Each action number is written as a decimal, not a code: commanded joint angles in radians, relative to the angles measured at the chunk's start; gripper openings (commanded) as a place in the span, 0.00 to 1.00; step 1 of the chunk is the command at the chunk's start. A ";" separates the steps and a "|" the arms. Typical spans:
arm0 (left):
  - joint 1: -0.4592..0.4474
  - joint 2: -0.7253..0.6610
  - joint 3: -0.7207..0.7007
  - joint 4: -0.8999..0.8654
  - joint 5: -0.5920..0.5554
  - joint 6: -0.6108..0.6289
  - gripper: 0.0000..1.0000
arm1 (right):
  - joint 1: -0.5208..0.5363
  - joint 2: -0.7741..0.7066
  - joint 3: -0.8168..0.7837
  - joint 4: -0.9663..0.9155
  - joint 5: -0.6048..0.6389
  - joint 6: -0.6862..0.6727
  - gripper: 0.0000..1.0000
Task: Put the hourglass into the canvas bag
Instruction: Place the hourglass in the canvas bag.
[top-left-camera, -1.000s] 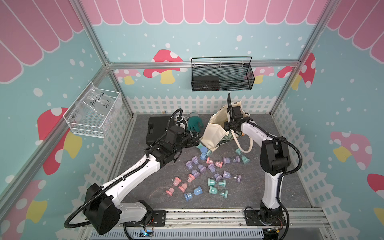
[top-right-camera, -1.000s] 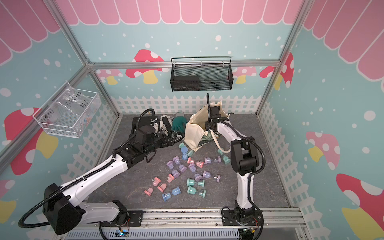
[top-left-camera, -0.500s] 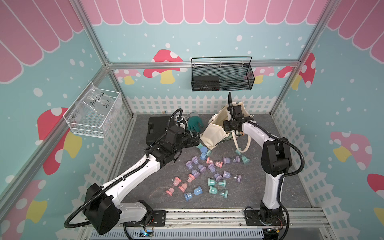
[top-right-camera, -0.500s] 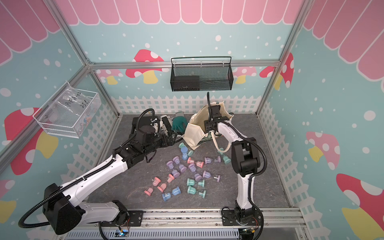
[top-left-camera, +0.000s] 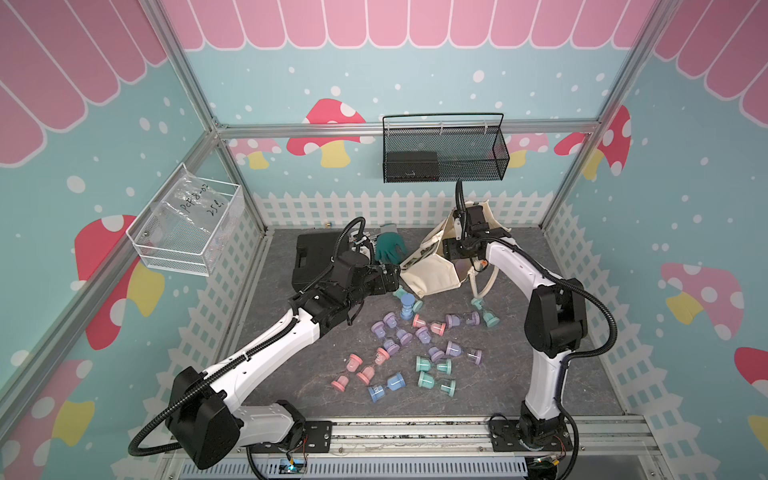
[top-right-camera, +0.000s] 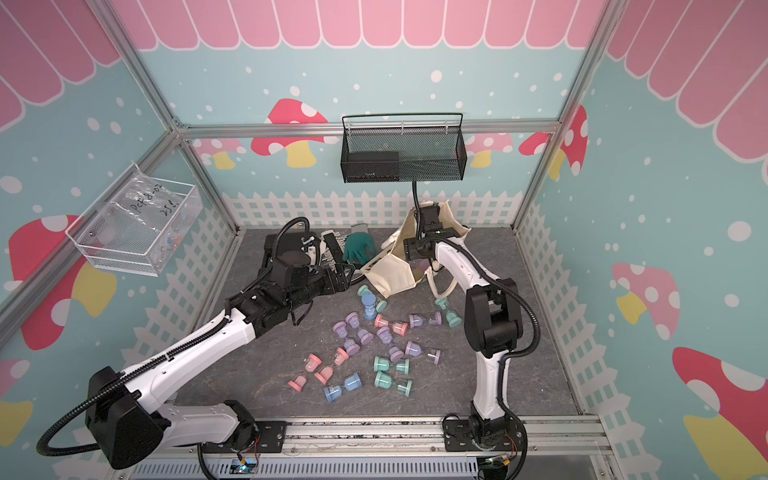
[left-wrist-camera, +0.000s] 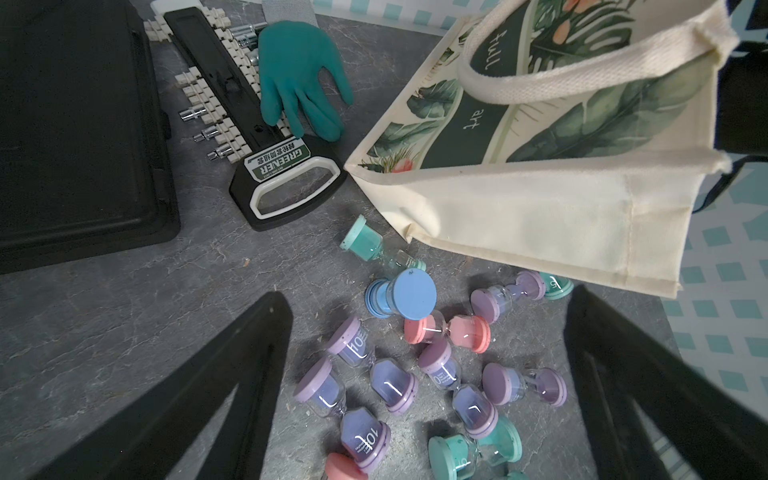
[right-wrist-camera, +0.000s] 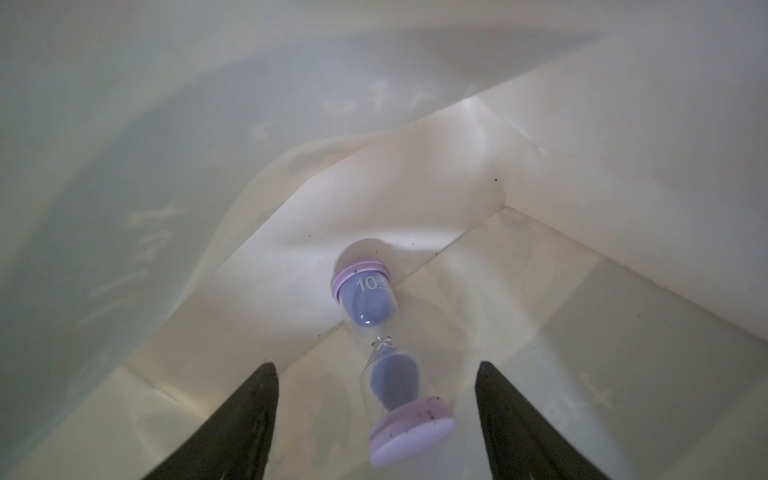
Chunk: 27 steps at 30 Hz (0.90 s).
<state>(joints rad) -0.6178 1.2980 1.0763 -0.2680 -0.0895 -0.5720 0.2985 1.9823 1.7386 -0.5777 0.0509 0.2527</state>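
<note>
Right gripper (right-wrist-camera: 374, 368) is inside the canvas bag (top-left-camera: 432, 276). Jaws were closer together a second ago; now well apart, holding nothing. Purple hourglass (right-wrist-camera: 376, 332) lies loose on the bag's floor between them, far cap against a fold. Release looks done, so this piece counts as delivered. Left gripper (left-wrist-camera: 424, 299) wide open and empty over the scattered hourglasses (top-left-camera: 423, 333) beside the bag.

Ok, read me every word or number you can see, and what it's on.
"GREENER": socket rail label; the Chinese beside it is too small.
"full", "art": green band on the bag.
"10": purple hourglass inside the bag.
"10": two table hourglasses, on the table.
"PCF8-02", roughly: handwritten sleeve in the white wire basket; next line unclear.
</note>
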 joint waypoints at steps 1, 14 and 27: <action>-0.005 0.007 0.028 0.016 0.035 -0.007 0.99 | 0.011 -0.068 0.072 -0.032 0.014 -0.013 0.79; -0.023 0.114 0.124 0.059 0.171 -0.030 0.99 | 0.050 -0.030 0.094 -0.129 0.058 -0.003 0.85; -0.037 0.343 0.300 0.148 0.281 -0.063 0.95 | 0.050 -0.073 -0.017 -0.064 -0.023 0.128 0.88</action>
<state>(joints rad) -0.6506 1.6024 1.3087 -0.1516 0.1665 -0.6243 0.3470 1.9614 1.7535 -0.6765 0.0422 0.3531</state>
